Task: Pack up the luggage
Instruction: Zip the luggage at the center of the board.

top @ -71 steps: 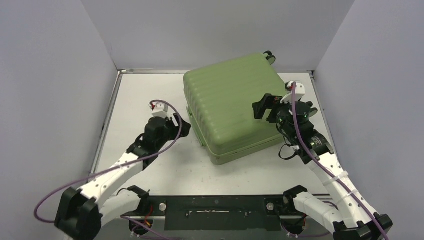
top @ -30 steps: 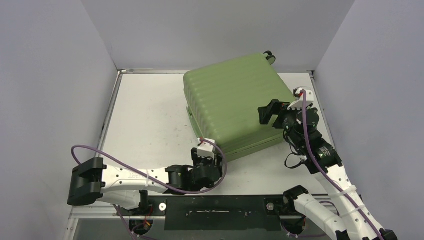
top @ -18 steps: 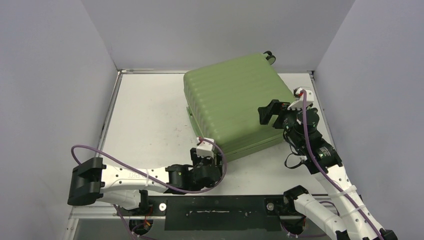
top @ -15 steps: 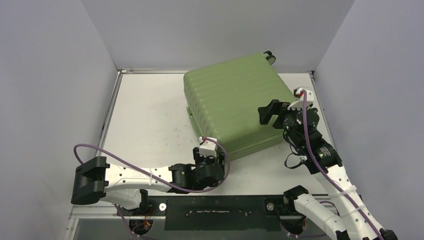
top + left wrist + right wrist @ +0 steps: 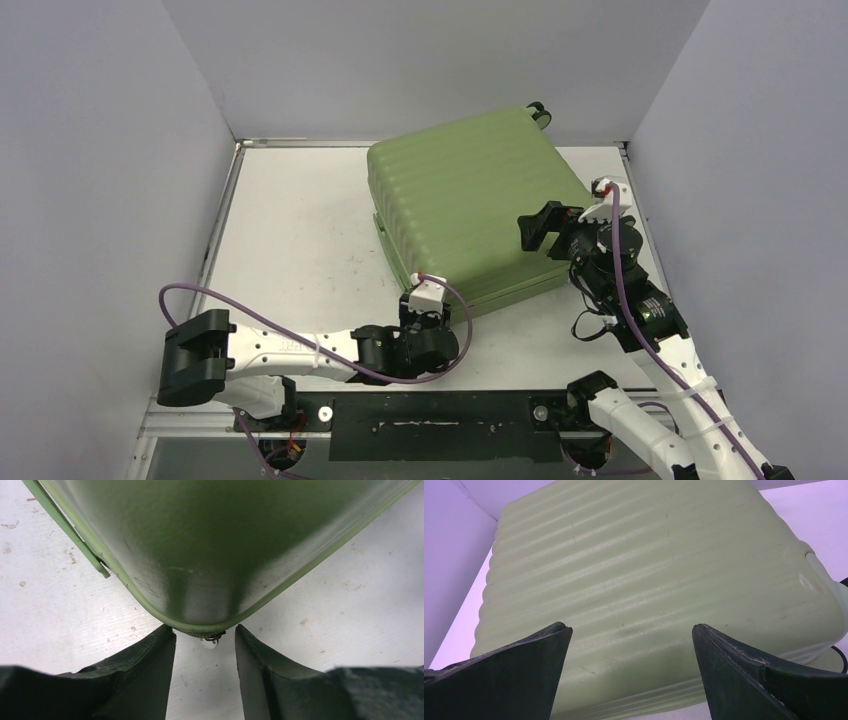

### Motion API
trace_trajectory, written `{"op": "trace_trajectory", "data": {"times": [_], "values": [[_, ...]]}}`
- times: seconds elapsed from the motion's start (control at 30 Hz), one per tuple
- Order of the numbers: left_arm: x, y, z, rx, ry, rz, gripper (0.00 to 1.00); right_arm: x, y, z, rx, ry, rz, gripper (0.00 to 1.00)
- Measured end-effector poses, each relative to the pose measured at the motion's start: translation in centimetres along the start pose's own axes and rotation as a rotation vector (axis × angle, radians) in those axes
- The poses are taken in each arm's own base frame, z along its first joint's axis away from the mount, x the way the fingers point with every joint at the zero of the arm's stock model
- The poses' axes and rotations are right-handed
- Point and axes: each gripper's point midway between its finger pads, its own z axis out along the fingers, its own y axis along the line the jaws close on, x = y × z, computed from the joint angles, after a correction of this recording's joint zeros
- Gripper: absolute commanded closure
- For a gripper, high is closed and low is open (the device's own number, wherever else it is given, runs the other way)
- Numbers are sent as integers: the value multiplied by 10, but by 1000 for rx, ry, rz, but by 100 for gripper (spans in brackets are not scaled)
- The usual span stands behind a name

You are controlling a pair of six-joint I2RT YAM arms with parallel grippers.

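Ribbed, glossy green luggage (image 5: 465, 200) lies closed. Left gripper (image 5: 205, 633), half-narrowed astride its corner zip pull (image 5: 211, 639), has slid right. Right gripper (image 5: 631, 628) gapes wide.

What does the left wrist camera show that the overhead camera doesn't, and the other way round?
Left wrist only: a small metal tab, likely a zipper pull, at the suitcase near corner, between the left gripper and its parted fingers. Overhead only: the whole closed suitcase, a wheel, the right gripper. Both: green suitcase, white table.
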Motion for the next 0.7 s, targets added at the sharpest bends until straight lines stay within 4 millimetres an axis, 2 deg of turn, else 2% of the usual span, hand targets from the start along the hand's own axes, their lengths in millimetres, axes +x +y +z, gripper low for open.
{"op": "trace_trajectory", "data": {"times": [0.3, 0.47, 0.7], "values": [[1, 4, 1, -17, 3, 16, 70, 1, 0, 0, 1, 2, 3, 3], [5, 2, 2, -7, 18, 19, 79, 4, -1, 0, 3, 9, 3, 3], [10, -1, 4, 6, 39, 21, 86, 7, -2, 1, 5, 15, 8, 3]]}}
